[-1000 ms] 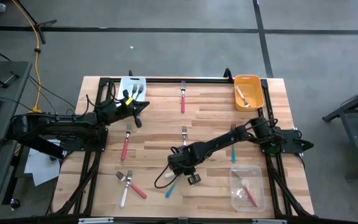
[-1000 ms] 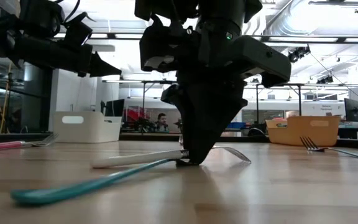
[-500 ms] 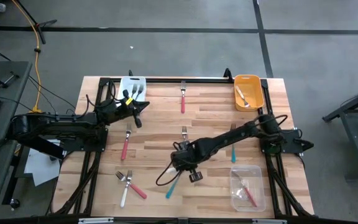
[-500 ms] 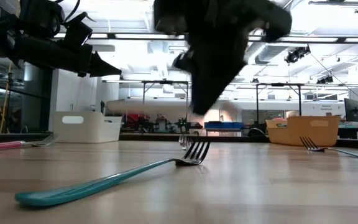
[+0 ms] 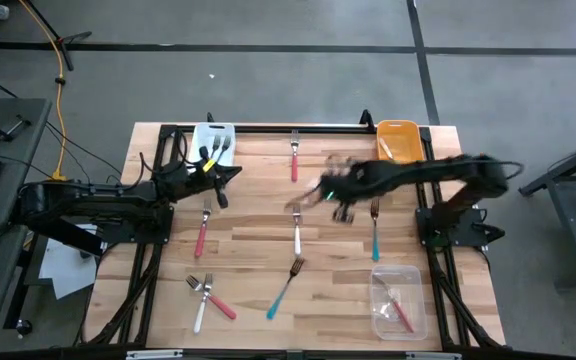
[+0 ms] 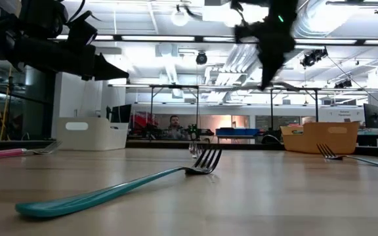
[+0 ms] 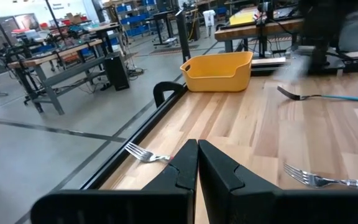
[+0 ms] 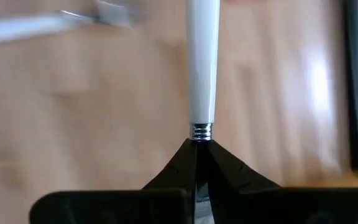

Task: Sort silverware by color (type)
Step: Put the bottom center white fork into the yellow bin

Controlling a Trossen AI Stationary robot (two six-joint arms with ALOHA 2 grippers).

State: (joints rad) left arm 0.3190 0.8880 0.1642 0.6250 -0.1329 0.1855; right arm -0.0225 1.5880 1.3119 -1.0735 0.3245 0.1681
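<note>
My right gripper (image 5: 323,190) hangs high over the table's far middle, blurred, and is shut on a white-handled fork (image 8: 202,62). It shows high up in the low view (image 6: 268,39). My left gripper (image 5: 230,172) hovers shut and bare beside the white bin (image 5: 213,140). Flat on the table lie a teal fork (image 5: 286,285), a white fork (image 5: 296,235), a second teal fork (image 5: 375,232), two red-pink forks (image 5: 294,158) (image 5: 202,232), and a white and a pink fork (image 5: 206,298) at the near left. My right gripper pinches the white fork between its two fingertips right at the metal collar (image 8: 201,131), where the handle ends. The white handle sticks out sideways, across the fingers. The tine end is on the other side of the fingers. The fork is lifted clear of the table.
The orange bin (image 5: 400,148) at the far right holds a fork. A clear bin (image 5: 398,300) at the near right holds pink forks. The white bin at the far left holds forks too. A black frame (image 5: 268,128) runs along the table's far edge.
My right gripper has taken the white fork from beside the teal fork at the table's near middle. It has carried the fork up and toward the far right, rolling as it went. The teal fork stays lying where it was.
</note>
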